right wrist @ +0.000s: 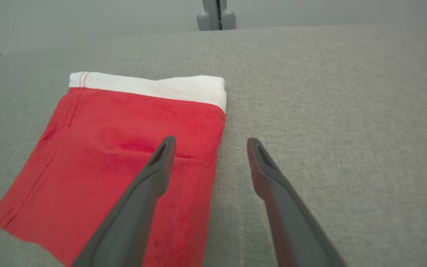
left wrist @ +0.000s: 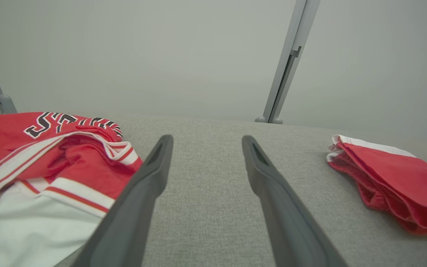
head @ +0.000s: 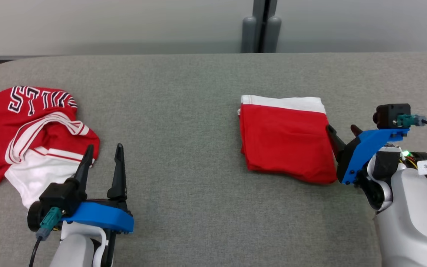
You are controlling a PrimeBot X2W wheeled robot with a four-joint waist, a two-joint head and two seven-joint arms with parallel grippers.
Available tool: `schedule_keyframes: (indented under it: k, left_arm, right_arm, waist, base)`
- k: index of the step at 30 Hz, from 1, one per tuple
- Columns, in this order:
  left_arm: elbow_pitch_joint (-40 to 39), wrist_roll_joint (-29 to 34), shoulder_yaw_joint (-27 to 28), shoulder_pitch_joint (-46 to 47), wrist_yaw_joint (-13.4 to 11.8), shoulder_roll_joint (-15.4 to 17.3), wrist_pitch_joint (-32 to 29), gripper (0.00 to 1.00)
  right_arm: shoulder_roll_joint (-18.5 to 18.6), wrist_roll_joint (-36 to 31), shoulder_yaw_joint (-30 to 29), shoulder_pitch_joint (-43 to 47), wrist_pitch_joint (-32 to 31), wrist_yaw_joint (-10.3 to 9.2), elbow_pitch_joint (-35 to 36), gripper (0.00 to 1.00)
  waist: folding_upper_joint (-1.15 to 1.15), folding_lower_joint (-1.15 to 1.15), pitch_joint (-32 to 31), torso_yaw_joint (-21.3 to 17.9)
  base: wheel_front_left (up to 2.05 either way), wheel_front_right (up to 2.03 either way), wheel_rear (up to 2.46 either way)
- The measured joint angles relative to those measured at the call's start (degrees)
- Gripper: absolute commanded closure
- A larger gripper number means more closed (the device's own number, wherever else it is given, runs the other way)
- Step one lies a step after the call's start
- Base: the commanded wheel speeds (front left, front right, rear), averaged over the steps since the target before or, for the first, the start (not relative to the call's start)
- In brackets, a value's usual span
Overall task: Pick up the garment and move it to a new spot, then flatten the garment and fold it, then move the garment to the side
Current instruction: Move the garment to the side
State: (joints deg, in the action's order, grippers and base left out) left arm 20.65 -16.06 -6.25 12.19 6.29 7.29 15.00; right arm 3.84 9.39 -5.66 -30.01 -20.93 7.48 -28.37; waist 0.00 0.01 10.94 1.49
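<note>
A crumpled red and white garment (head: 32, 133) with dark lettering lies at the table's left; in the left wrist view this crumpled garment (left wrist: 50, 163) sits just left of the fingers. My left gripper (head: 104, 148) (left wrist: 207, 141) stands open beside its right edge, holding nothing. A folded red garment (head: 284, 141) (left wrist: 391, 178) (right wrist: 124, 129) with a white band along its far edge lies flat at centre right. My right gripper (head: 341, 129) (right wrist: 210, 142) hovers open at that garment's right edge, one finger over the cloth and the other over bare table.
The grey fabric-covered table (head: 184, 167) spans the view, with its far edge against a pale wall. A grey post (head: 261, 33) stands behind the far edge. Bare table stretches between the two garments.
</note>
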Motion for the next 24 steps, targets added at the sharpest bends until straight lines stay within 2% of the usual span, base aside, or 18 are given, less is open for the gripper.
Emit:
schedule_keyframes:
  k: [3,7,10,11,13,18,20,22,23,24]
  left_arm:
    - [0.2,0.0,-0.6,1.5,0.3,0.0,0.0,0.0]
    - [0.3,0.3,-1.5,2.4,0.4,-0.2,0.0,0.0]
    - [0.5,0.4,-1.8,2.7,0.6,-0.3,0.0,0.0]
    - [0.5,0.4,-1.8,2.8,0.6,-0.3,0.0,0.0]
    - [0.6,0.4,-1.7,2.8,0.6,-0.2,0.0,0.0]
    - [0.4,0.4,-1.1,2.8,0.6,-0.1,0.0,0.0]
    - [-0.1,0.4,-0.6,2.8,0.6,0.0,0.0,0.0]
    - [-0.7,0.3,-0.1,2.7,0.6,0.2,0.0,0.0]
    - [-0.7,0.3,-0.1,2.7,0.6,0.2,0.0,0.0]
    - [-1.5,0.4,0.2,2.4,0.6,0.6,0.0,0.0]
  right_arm:
    - [-0.3,-1.0,-1.9,-2.1,-3.8,0.0,-4.6,0.0]
    - [-0.7,-2.0,-4.6,-4.1,-4.7,0.0,-9.5,0.0]
    - [-0.7,-1.7,-4.5,-5.2,-5.2,-0.01,-12.6,0.0]
    - [-0.6,-1.1,-3.9,-5.8,-5.3,-0.01,-13.5,0.52]
    - [-0.4,0.0,-2.1,-6.6,-5.2,-0.08,-14.5,1.0]
    - [-0.3,0.4,2.8,-7.9,-4.5,0.01,-14.6,1.0]
    - [1.1,1.6,7.4,-8.6,-5.3,0.01,-13.2,1.0]
    - [4.1,3.8,13.5,-9.2,-6.5,0.01,-10.5,1.0]
    - [4.1,3.8,13.5,-9.2,-6.5,0.01,-10.5,1.0]
    - [8.7,6.3,19.5,-10.1,-8.6,0.02,-7.0,1.0]
  waist:
    - [0.0,0.0,1.5,1.6]
    - [0.0,0.0,3.1,3.3]
    - [0.0,-0.01,3.7,4.0]
    - [0.0,-0.01,3.9,4.0]
    - [0.0,-0.01,4.1,3.8]
    - [0.0,-0.01,4.5,1.7]
    - [0.0,-0.01,4.7,0.3]
    - [0.0,-0.01,5.1,-1.4]
    - [0.0,-0.01,5.1,-1.4]
    - [0.0,-0.01,5.7,-3.4]
  base:
    - [0.0,0.0,0.0]
    - [0.0,0.0,0.0]
    - [0.0,0.0,0.0]
    - [0.0,0.0,0.0]
    - [0.0,0.0,0.0]
    - [0.0,0.0,0.0]
    - [0.0,0.0,0.0]
    - [0.0,0.0,0.0]
    - [0.0,0.0,0.0]
    - [0.0,0.0,0.0]
